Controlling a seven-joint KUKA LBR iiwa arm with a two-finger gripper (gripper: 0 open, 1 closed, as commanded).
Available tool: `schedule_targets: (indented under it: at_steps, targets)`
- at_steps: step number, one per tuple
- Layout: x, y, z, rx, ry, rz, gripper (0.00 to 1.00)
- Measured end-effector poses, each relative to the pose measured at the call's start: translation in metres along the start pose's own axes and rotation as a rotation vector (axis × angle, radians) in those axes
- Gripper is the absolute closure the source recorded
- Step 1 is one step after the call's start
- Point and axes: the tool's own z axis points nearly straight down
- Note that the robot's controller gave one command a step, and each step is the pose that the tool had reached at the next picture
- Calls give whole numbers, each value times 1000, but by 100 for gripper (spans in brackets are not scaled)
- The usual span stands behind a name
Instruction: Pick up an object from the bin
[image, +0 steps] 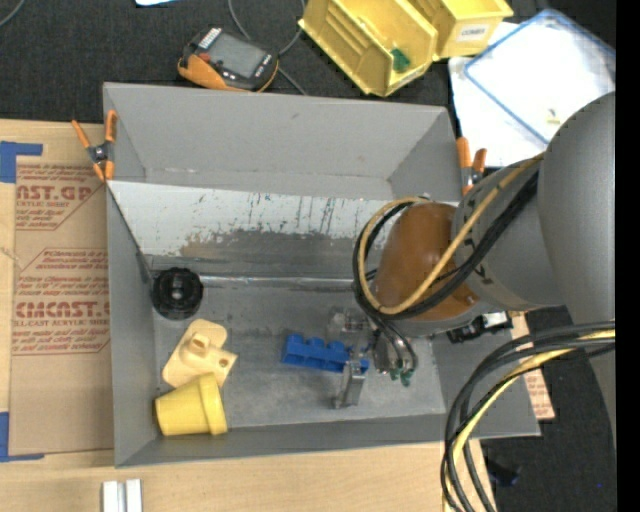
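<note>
My gripper (347, 358) is low over the bin floor, right of centre, and stands open. One finger (348, 388) shows on the near side of a blue toy brick (312, 352), the other finger (342, 323) on its far side. The brick's right end lies in the gap between them. The brick rests flat on the floor, studs up, stretching left from the gripper.
At the left of the bin lie a yellow cup (192, 409) on its side, a cream plastic piece (198, 353) just behind it, and a black round knob (178, 290) near the back wall. The arm's orange cover and cables hang over the bin's right side.
</note>
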Motion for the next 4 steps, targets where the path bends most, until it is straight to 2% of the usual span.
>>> schedule_targets:
  at_steps: [1, 2, 3, 4]
  targets:
    - [13, 29, -3, 0, -22, 71, 0]
    - [1, 4, -1, 1, -8, 17, 100]
    - [1, 4, -1, 1, -8, 17, 100]
    - [4, 4, -22, 1, 2, 17, 100]
